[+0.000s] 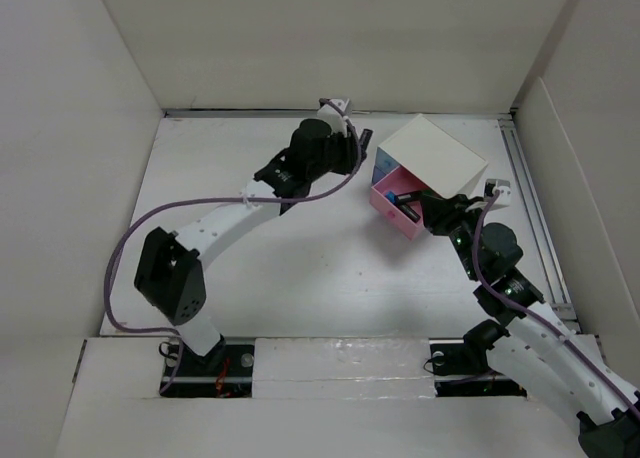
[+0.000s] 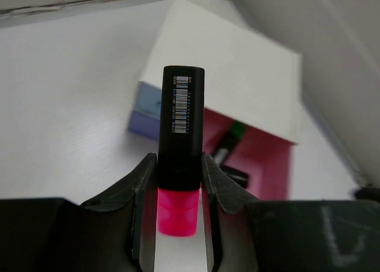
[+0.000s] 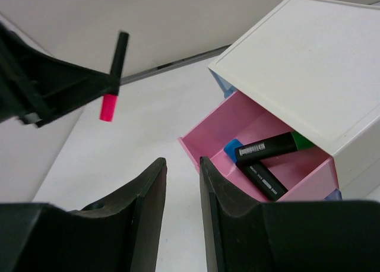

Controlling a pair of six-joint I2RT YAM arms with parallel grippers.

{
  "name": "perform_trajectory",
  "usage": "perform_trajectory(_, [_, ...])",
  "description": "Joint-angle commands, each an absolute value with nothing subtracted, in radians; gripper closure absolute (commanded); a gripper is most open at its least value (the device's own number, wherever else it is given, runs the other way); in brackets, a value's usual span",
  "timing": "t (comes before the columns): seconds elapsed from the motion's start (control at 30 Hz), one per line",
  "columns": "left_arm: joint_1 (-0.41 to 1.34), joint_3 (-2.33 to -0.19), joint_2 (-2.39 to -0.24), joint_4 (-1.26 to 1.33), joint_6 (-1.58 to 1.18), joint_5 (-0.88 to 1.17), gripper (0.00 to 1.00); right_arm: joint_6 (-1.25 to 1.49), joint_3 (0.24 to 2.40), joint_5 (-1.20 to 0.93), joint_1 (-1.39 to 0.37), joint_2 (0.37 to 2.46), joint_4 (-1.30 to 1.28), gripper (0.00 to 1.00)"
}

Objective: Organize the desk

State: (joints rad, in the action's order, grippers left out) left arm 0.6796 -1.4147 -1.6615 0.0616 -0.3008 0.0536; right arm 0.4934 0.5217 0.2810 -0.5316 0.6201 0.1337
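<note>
You have one desk (image 1: pixel 300 278), a white tabletop that fills the floor of the enclosure and carries everything below.

Two arms stand at its near edge. One white drawer box (image 1: pixel 435 150) sits at the far right of the desk. Its single pink drawer (image 3: pixel 208 135) is pulled out towards the middle. Blue drawer fronts (image 2: pixel 145 108) show shut beside it, but you cannot count them from these views.

Your left gripper (image 2: pixel 178 162) is clenched on one pink highlighter (image 2: pixel 183 123), black barrel up and pink end down. It is held off the desk, just left of the box.

Your right gripper (image 3: pixel 181 165) is near the drawer's open end, its jaws parted and nothing between them.

Two markers lie crossed in the pink drawer, touching each other. One is a green-capped marker (image 3: pixel 270 147) and the other a blue-capped marker (image 3: pixel 255 174).
</note>
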Motion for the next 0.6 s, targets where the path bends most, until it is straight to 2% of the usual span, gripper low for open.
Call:
perform_trajectory(0.0, [0.765, -1.35, -1.618, 0.178, -0.438, 0.065, 1.0, 0.491, 0.532, 0.293, -0.538, 0.601, 0.172, 0.65])
perform_trajectory(0.23, [0.834, -1.213, -1.612, 0.48, -0.753, 0.108, 1.0, 0.491, 0.529, 0.302, -0.538, 0.569, 0.163, 0.66])
perform_trajectory(0.57, [0.89, -1.298, -1.788, 0.606, -0.887, 0.058, 1.0, 0.492, 0.531, 0.299, -0.538, 0.56, 0.16, 0.66])
